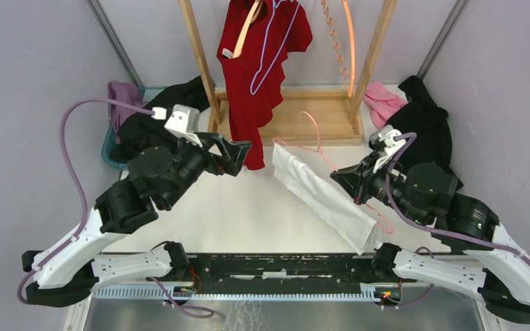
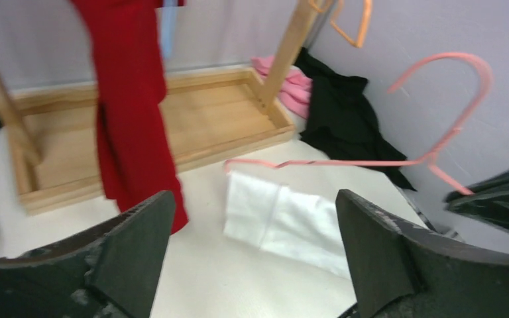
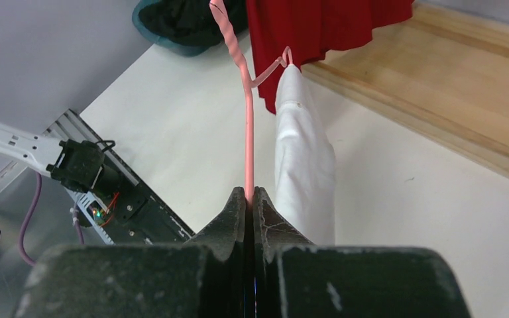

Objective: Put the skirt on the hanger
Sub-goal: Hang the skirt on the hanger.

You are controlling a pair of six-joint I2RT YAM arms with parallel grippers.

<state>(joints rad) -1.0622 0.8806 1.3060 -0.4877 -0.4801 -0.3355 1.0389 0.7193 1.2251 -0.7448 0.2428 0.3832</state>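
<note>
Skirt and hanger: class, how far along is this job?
Done: right fingers clamp the pink hanger. In hand: one corner of the white skirt meets the hanger's end; the rest hangs above the table. Remaining: open left fingers hold nothing; skirt needs hanging on the rack.

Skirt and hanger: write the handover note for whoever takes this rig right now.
Right hand: shut on the pink hanger.
Left hand: open, empty, facing the skirt.
White skirt: hanging from the hanger above the table, its far end at the hanger's tip.
Done: hanger is in hand.
Left: get the skirt and hanger onto the rack.
</note>
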